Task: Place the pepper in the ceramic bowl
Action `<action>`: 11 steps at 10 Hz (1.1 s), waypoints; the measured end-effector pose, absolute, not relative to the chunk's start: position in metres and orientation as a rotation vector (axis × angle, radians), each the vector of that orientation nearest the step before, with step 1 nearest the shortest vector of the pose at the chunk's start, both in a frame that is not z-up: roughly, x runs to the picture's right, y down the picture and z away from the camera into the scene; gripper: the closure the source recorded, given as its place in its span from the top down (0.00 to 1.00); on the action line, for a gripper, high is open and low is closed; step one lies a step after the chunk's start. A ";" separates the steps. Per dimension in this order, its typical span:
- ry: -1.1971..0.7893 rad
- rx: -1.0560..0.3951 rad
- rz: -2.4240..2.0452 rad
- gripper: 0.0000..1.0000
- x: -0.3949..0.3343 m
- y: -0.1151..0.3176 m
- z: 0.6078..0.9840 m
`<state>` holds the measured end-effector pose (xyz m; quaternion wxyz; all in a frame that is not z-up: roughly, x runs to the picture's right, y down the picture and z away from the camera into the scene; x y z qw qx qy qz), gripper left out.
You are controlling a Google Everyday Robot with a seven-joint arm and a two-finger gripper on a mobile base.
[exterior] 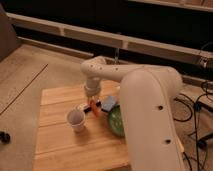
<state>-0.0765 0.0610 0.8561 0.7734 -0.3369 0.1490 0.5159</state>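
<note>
We find the pepper [94, 107] low over the wooden table [60, 140], a small orange-red sliver directly under the gripper [92, 102], between the white cup [76, 120] on one side and the green bowl [116, 120] on the other. It sits so close beneath the claw that we judge it to be in the claw's grasp or about to be, but whether it is lifted off the wood or resting on it we cannot tell.

So we read the step in hand as the pick-up or the very start of the carry; the pepper is not yet in the bowl. The next move, as we judge it, calls for a short sideways shift toward the bowl, high enough to pass its dark rim, then a release over the middle. The cup stands just beside the path's start, so a swing the wrong way could knock it.

A blue item [109, 103] lies just beside the pepper, at the bowl's near edge; it may be brushed on the way across.

The bowl itself is half hidden behind the big white arm [145, 110], which fills the right of our view.
</note>
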 end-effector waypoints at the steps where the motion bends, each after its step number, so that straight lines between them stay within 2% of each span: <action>1: 0.322 -0.657 1.150 0.00 -0.059 0.038 0.841; 4: 0.401 -0.509 1.271 0.00 0.014 0.017 0.807; 7: 0.513 -0.429 1.425 0.00 0.088 0.039 0.774; 9: 0.544 -0.450 1.459 0.00 0.092 0.061 0.768; 10: 0.538 -0.451 1.458 0.04 0.090 0.060 0.769; 11: 0.538 -0.451 1.458 0.15 0.090 0.060 0.769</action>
